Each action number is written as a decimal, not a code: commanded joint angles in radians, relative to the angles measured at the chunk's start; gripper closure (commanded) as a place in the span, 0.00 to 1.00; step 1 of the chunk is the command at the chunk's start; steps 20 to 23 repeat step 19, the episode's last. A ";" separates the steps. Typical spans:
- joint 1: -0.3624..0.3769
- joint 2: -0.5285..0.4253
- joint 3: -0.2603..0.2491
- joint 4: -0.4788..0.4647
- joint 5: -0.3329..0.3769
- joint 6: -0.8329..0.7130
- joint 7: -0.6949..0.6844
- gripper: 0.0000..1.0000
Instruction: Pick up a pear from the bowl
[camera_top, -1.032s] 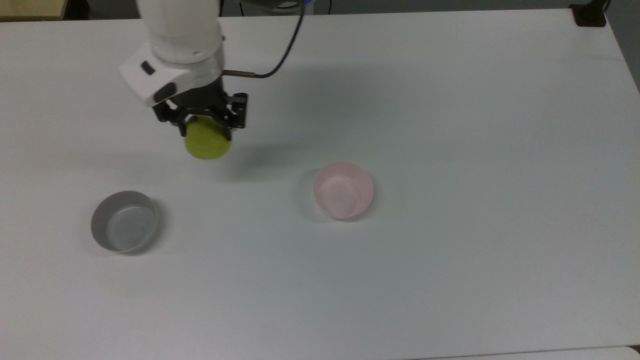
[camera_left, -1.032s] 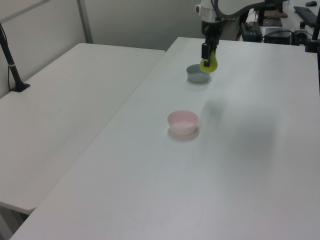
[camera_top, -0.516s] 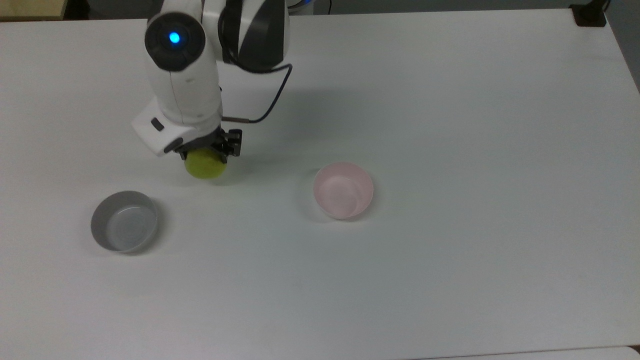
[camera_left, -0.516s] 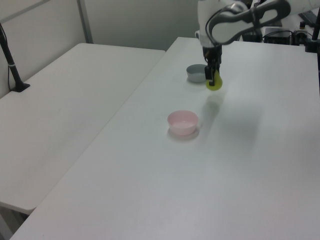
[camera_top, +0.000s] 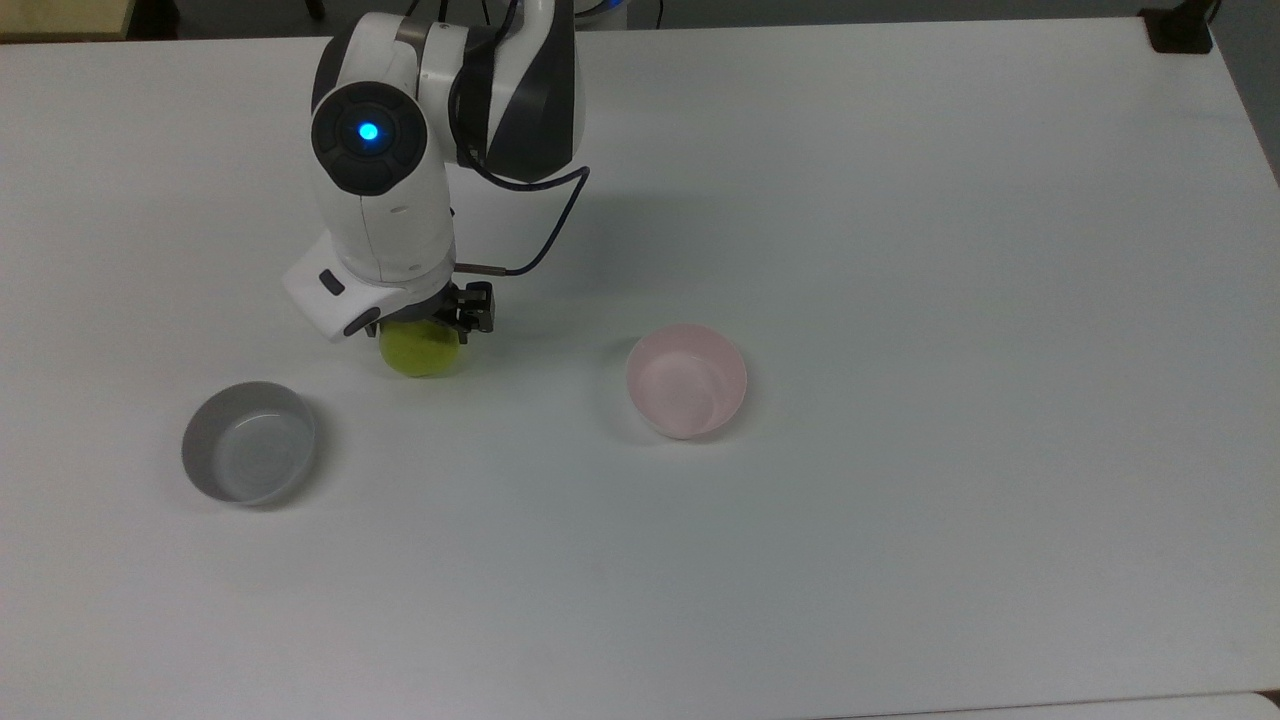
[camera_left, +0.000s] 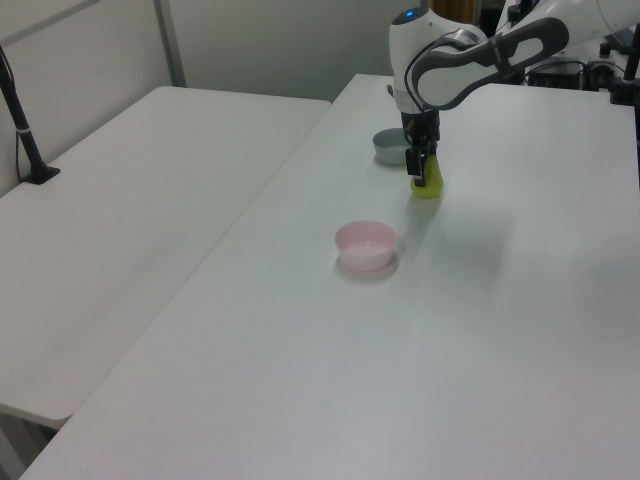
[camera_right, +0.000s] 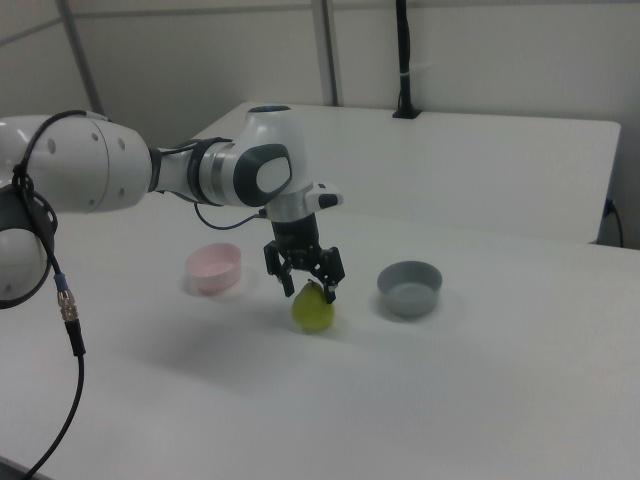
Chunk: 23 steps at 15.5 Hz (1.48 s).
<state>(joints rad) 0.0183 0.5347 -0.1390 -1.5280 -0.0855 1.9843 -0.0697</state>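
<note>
The pear (camera_top: 421, 350) (camera_left: 428, 185) (camera_right: 313, 312) sits on the white table (camera_top: 900, 200), between the pink bowl (camera_top: 687, 380) (camera_left: 366, 245) (camera_right: 214, 268) and the grey bowl (camera_top: 248, 442) (camera_left: 390, 146) (camera_right: 409, 288), and touches neither of them. The gripper (camera_top: 425, 325) (camera_right: 305, 283) is directly over the pear, and its black fingers are open around the upper part of the fruit. The pink bowl holds nothing inside. Around the pear the table is bare on every side, and the table edges are far from it; in the top view, the widest open surface lies beyond the pink bowl, toward the top view's right. The pear is round, yellow-green and smooth, a little narrower than the pink bowl. In the right view its top looks narrower between the fingers.
</note>
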 joint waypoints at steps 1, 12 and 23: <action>0.003 -0.048 0.001 -0.011 -0.019 -0.027 0.015 0.00; -0.001 -0.406 0.001 -0.023 0.052 -0.331 -0.004 0.00; -0.001 -0.438 -0.004 -0.044 0.052 -0.375 -0.007 0.00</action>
